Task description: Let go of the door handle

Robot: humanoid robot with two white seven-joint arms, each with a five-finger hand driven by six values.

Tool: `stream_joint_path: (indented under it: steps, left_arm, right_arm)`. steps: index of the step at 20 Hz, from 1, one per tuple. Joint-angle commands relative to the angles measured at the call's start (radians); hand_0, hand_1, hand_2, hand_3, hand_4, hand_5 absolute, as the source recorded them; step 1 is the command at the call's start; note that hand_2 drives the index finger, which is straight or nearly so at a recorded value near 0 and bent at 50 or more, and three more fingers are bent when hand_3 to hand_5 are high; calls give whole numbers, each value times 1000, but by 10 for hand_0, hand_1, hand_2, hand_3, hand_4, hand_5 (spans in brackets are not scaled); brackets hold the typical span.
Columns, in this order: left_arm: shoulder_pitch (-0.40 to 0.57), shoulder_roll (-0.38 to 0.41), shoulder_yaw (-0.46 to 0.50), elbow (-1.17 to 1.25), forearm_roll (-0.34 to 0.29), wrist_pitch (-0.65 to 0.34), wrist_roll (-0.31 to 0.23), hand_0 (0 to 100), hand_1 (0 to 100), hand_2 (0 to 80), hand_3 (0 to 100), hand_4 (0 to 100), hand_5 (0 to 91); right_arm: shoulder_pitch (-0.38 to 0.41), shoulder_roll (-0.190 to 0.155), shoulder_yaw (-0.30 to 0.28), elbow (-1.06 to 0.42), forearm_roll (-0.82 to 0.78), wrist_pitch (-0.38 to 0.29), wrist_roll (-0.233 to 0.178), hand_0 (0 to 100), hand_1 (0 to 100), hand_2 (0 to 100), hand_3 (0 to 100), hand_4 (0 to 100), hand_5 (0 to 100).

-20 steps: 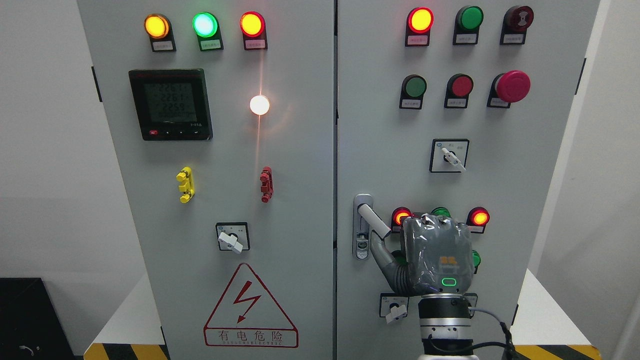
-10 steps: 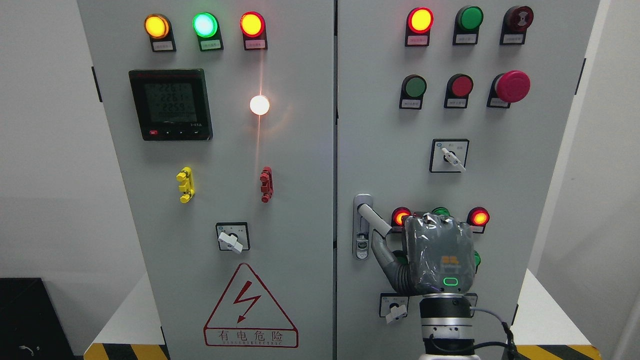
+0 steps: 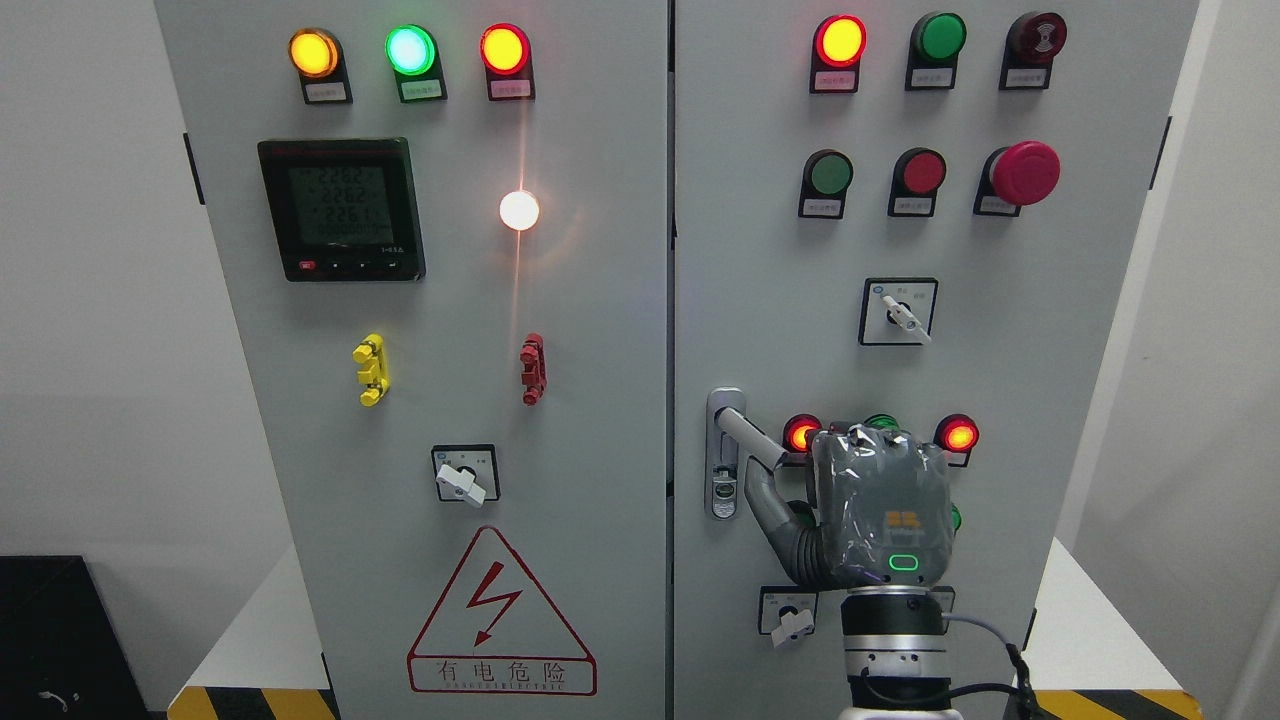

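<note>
One door handle [image 3: 752,441], a pale lever, juts out at a slant from its metal plate [image 3: 724,468] on the right-hand cabinet door [image 3: 760,250], and it sits just up and to the left of the right hand [image 3: 868,515]. The back of that hand faces us, wrapped in clear film, a green light glowing near the wrist. Its thumb [image 3: 765,497] reaches up and left until the tip meets the lower end of the lever; the other fingers curl away behind the palm, so whether they are clamped on anything, I cannot tell. Right above the knuckles two red lamps glow, one [image 3: 802,433] to the left, one [image 3: 958,435] to the right. Below the wrist, to the left, a small rotary switch [image 3: 790,614] peeks out. Further up from the fingers sits another rotary switch [image 3: 899,313], then the big red mushroom button [image 3: 1025,172]. Far left of the fingers, on the other door, a lightning warning triangle [image 3: 500,620] and a dark meter display [image 3: 340,208].
</note>
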Motion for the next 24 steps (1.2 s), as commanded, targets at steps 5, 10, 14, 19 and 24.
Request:
stream_joint_path:
  steps: [5,10,14,19,24]
  left_arm:
    - [20,0,0,0,0,0,0,120,556,0,0,0,0]
    - [20,0,0,0,0,0,0,120,556,0,0,0,0]
    - [20,0,0,0,0,0,0,120,556,0,0,0,0]
    - [20,0,0,0,0,0,0,120,556,0,0,0,0]
    - [20,0,0,0,0,0,0,120,556,0,0,0,0]
  right_arm:
    - [0,0,-1,-2,0,-1,2,465,373,1000,1000,987,1000]
    - [-1,0,-2,-2,0,-1,0,466,372,1000,1000,988,1000]
    - [-1,0,-8,-2,0,-1,0,466,372,1000,1000,986,1000]
    - [-3,0,-9,-2,0,-1,-4,466,372,1000,1000,986,1000]
    - [-5,0,-10,-2,0,-1,-6,467,372,1000,1000,986,1000]
